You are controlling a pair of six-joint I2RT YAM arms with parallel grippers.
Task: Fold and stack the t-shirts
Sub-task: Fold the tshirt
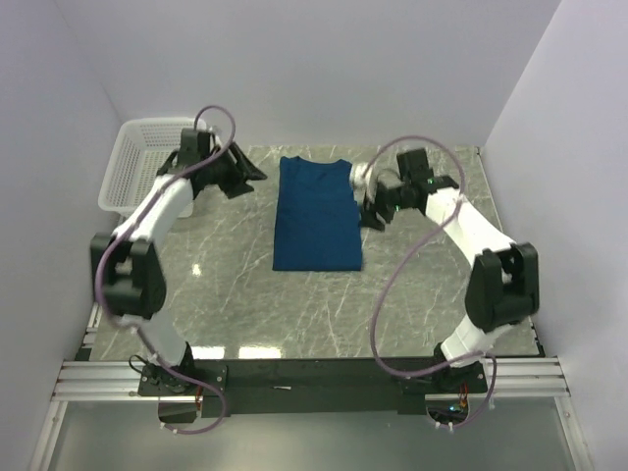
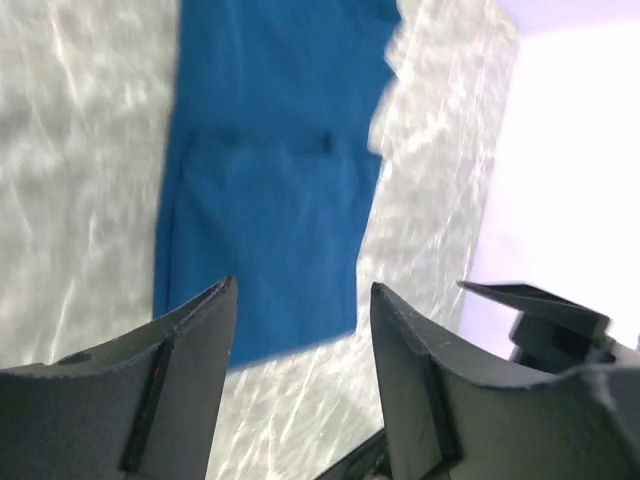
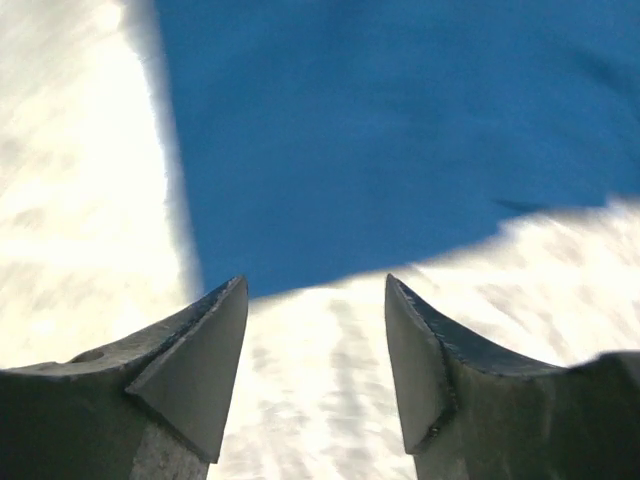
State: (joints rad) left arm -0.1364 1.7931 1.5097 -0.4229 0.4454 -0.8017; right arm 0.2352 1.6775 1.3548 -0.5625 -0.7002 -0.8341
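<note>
A dark navy-blue t-shirt [image 1: 316, 214] lies flat in the middle of the marble table, folded into a long rectangle with its collar at the far end; no print shows. It also shows in the left wrist view [image 2: 270, 180] and the right wrist view [image 3: 400, 130]. My left gripper [image 1: 240, 175] is open and empty, just left of the shirt's far end; in its own view [image 2: 303, 300] the fingers frame the shirt's edge. My right gripper [image 1: 371, 206] is open and empty, just right of the shirt; in its own view [image 3: 315, 300] it hovers over bare table by the cloth's edge.
A white plastic lattice basket [image 1: 137, 165] stands at the far left, behind my left arm. White walls close in the table at the back and both sides. The marble tabletop [image 1: 294, 314] runs to the metal rail at the near edge.
</note>
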